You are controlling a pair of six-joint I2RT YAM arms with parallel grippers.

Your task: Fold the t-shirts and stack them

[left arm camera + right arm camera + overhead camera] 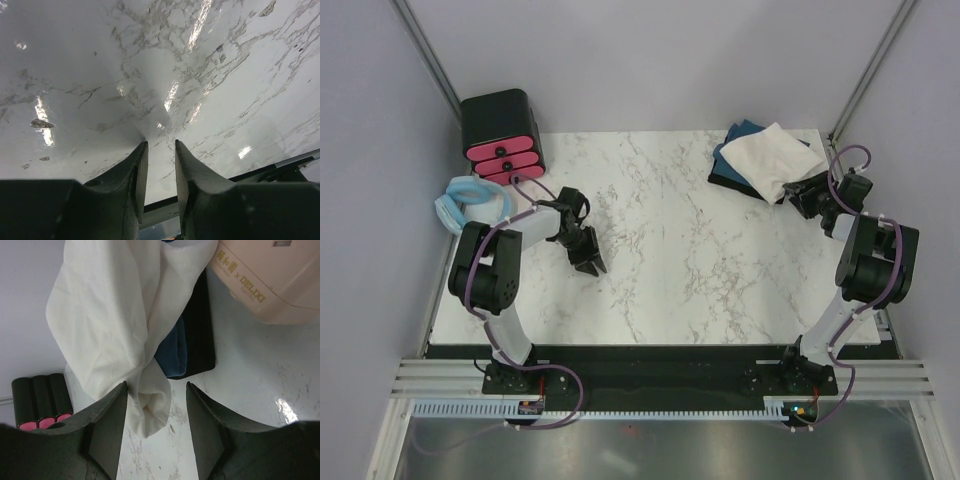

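The t-shirts lie stacked at the table's back right corner. The cream-white shirt [770, 158] lies loosely on top, and the teal-blue shirt [740, 133] shows beneath it. My right gripper [798, 195] sits at the stack's near right edge. In the right wrist view the jaws of the right gripper [156, 385] stand wide apart. A drooping fold of the cream-white shirt [105, 315] lies between them, against the left finger [107, 430]. The teal-blue shirt [172, 357] peeks out behind. My left gripper [592, 265] hovers over bare marble at the left, mostly shut and empty [161, 143].
A black layer [200, 330] lies under the teal-blue shirt. A black box with pink drawers [502, 135] stands at the back left, with a pale blue padded ring [470, 200] beside it. A beige box [265, 275] shows at the upper right of the right wrist view.
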